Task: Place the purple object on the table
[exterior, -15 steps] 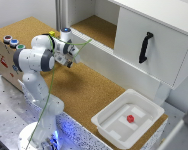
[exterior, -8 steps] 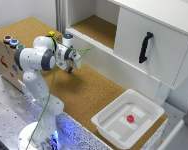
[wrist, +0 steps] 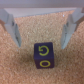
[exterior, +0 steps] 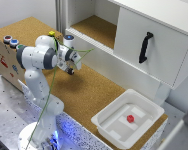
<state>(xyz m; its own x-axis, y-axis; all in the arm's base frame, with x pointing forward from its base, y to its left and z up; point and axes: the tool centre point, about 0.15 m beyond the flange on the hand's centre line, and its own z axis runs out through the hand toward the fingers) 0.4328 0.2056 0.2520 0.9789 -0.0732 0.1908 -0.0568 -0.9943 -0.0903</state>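
1. Now the gripper [exterior: 70, 67] sits lower than a second ago.
2. The arm [exterior: 36, 57] bends forward, wrist angled down at the table [exterior: 89, 92].
3. Its fingers [wrist: 11, 27] stand apart, touching nothing.
4. The purple object [wrist: 44, 55] rests on the cork between them.

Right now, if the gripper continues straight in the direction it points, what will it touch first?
Probably the purple cube, lying on the cork table between the open fingers; depth is uncertain.
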